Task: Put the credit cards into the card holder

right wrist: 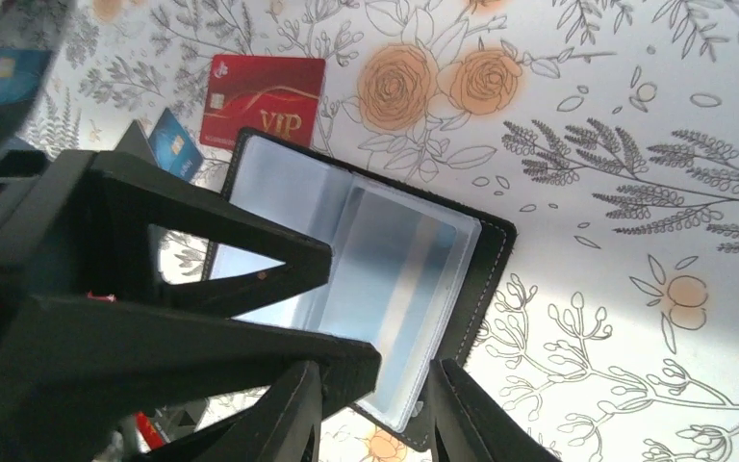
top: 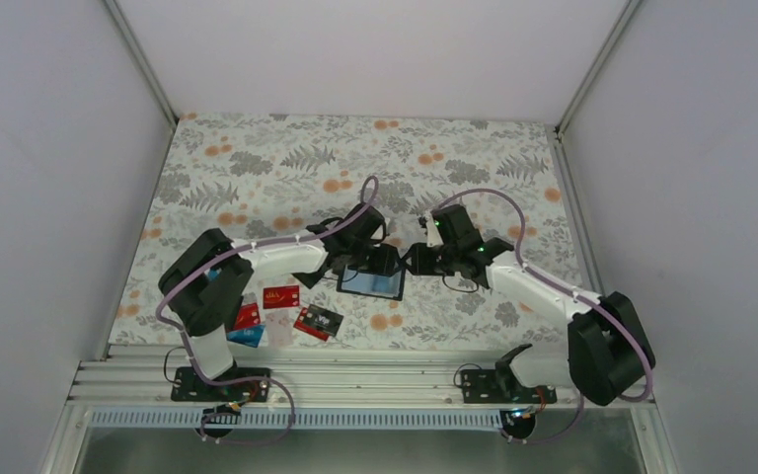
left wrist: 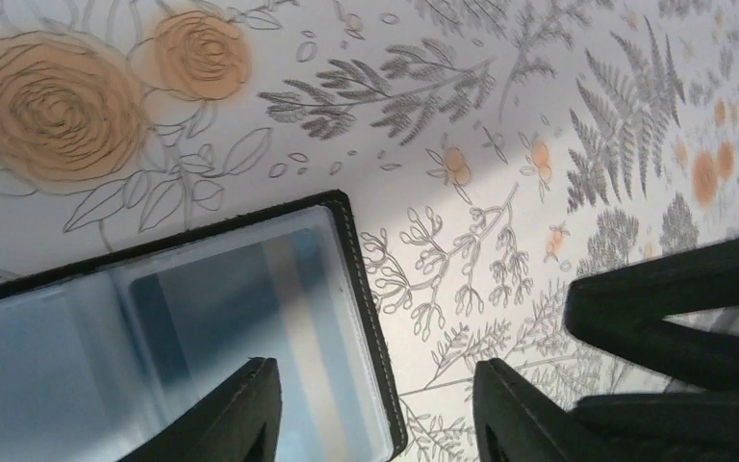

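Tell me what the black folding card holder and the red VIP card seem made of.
Black folding card holder: probably leather or faux leather, matte, judging by the light stitching along its edge; inside, clear glossy plastic sleeves. Red VIP card: likely smooth plastic with a slight sheen and gold print.

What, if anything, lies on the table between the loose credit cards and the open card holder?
Nothing visible: from above, only bare floral tablecloth separates the credit cards from the open card holder. Overhead, though, the left arm crosses near them and the left gripper hangs at the holder's edge.
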You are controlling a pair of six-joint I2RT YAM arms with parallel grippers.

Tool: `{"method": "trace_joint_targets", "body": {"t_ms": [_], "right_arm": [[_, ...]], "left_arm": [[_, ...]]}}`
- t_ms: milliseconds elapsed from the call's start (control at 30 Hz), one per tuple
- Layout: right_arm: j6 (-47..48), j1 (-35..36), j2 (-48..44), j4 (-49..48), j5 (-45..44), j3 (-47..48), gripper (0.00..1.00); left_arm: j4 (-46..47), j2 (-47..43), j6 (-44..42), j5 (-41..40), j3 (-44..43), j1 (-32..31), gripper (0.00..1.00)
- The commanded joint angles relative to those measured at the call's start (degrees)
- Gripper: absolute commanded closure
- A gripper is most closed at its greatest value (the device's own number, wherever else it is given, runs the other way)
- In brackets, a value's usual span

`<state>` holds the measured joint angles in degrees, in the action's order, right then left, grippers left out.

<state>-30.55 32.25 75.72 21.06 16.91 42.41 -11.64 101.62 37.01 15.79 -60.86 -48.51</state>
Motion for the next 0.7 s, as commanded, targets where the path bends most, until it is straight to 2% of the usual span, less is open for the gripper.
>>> {"method": "trace_joint_targets", "body": {"t_ms": [0, 133, 267, 433, 667], "right_arm": [[0.50, -0.34, -3.95, -0.12, 0.69, 0.11, 0.68], [1.67, -0.31, -6.38, -0.08, 2.58, 1.20, 0.68], [3.36, -0.18, -7.38, -2.00, 8.36, 1.54, 0.67], [3.58, 2.55, -5.96, -4.71, 13.64, 1.21, 0.67], [3.06, 10.83, -2.55, -8.87, 14.35, 1.43, 0.66]], "left_arm": [[4.44, -1.50, 0.51, 6.46, -0.70, -0.44, 0.43], [4.93, -6.70, 0.51, 6.73, 2.02, -0.45, 0.39], [1.86, -14.59, 0.21, 2.11, 5.36, -0.44, 0.38], [-8.67, -23.91, 1.47, -8.24, 10.94, -0.49, 0.36], [-22.05, -40.04, 10.83, -15.09, 21.14, -0.86, 0.36]]}}
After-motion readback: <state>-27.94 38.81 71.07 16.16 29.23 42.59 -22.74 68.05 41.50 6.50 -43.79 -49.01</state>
